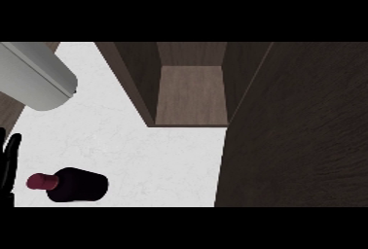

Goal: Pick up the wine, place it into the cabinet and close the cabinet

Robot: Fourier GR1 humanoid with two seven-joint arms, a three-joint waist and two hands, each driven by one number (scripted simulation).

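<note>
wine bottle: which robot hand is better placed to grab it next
Likely the left: the left robot hand shows at the view's left edge, close beside the wine bottle. The right robot hand is not in view.

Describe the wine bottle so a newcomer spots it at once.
On the white counter, look at the near-left corner, away from the open cabinet. The wine bottle sits there, right of the black left hand; it alone has a dark rounded body with a red cap.
</note>
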